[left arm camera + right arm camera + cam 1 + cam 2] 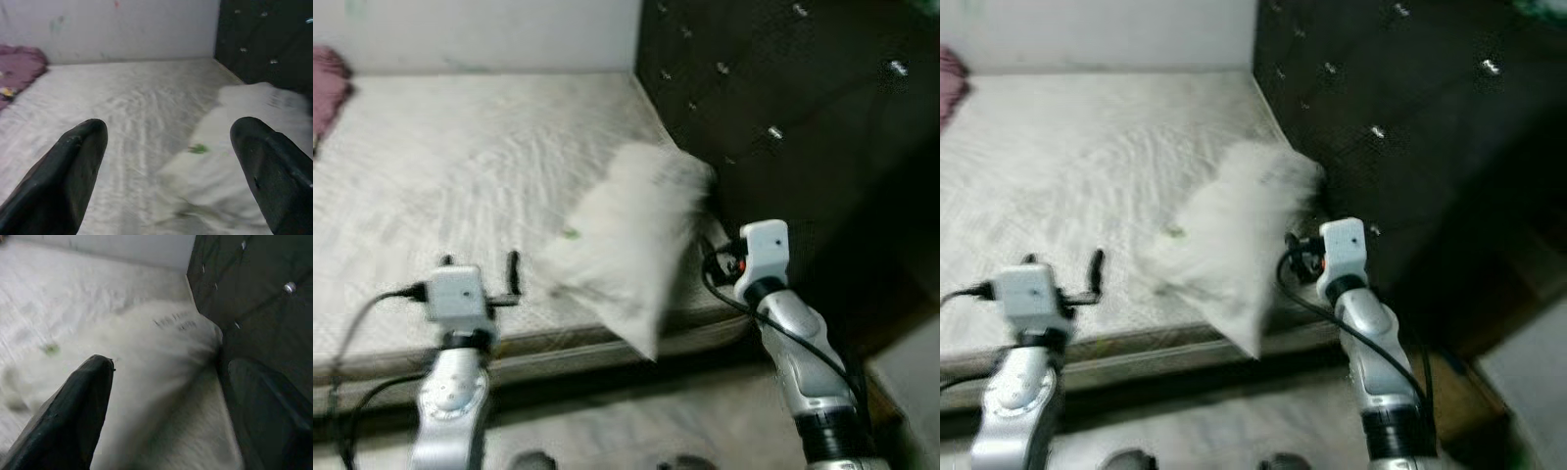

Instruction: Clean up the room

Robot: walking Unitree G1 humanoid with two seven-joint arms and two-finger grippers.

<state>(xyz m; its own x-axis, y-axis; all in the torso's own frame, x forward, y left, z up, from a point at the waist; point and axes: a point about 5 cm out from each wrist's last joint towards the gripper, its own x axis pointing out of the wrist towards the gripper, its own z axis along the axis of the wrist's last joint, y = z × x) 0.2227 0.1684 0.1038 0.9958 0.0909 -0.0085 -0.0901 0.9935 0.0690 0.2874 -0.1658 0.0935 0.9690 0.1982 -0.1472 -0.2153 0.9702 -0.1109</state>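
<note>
Blurred white pillow (pixel 626 235) on bed (pixel 460 166) near dark headboard (pixel 803 108), between released left pincer (pixel 168 161) and released right pincer (pixel 166 406), touching neither.

Soft cloth pillow (pixel 626 245); dark tufted headboard (pixel 803 117)

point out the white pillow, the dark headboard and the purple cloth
white pillow (pixel 626 235), left eye view, middle of its face
dark headboard (pixel 783 88), left eye view, tufted panel
purple cloth (pixel 19 68), left wrist view, its bunched middle
</note>
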